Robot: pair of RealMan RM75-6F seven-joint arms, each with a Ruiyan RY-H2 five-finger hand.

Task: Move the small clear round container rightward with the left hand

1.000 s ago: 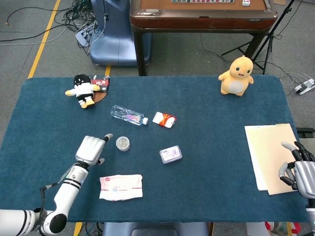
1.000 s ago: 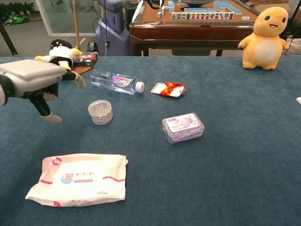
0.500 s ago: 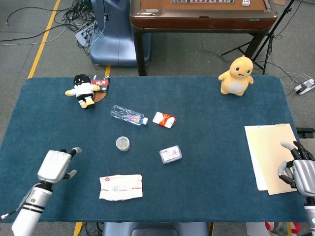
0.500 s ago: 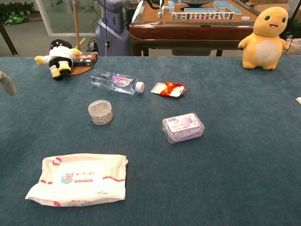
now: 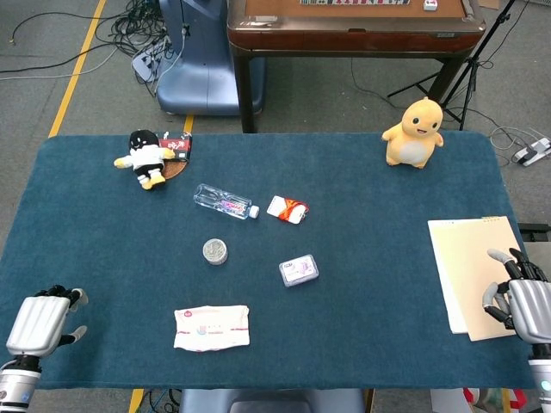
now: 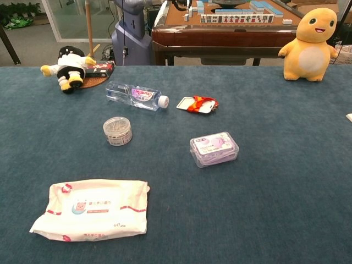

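The small clear round container [image 5: 215,251] stands upright on the blue tabletop [image 5: 370,215], in its left-centre part. It sits below the lying water bottle [image 5: 225,201], above the white pack of wipes [image 5: 212,327], and to the left of the small purple box [image 5: 299,270], apart from all three. In the chest view the same container [image 6: 117,131] shows its lid on and nothing touching it.

The left robot hand [image 5: 36,322] is at the near left corner of the tabletop, well apart from the container. It holds nothing; its fingers look loosely curled, with the thumb and a fingertip sticking out to the side, so I judge it released rather than clenched. The chest view does not show it at all. The right robot hand [image 5: 523,300] hovers at the near right edge, over the lower corner of the tan folder [image 5: 472,267]. It grasps nothing, and its fingers are spread a little.

Judging by how things lie, either the push is not begun or it is already finished; the pictures alone do not settle which. If the container is to go rightward from here, everything is left: reach from the corner to its left side, make contact, and slide or carry it toward the purple box. There is bare cloth to its right, so the path seems free. The container is light and round, so a sideways nudge could tip or roll it.
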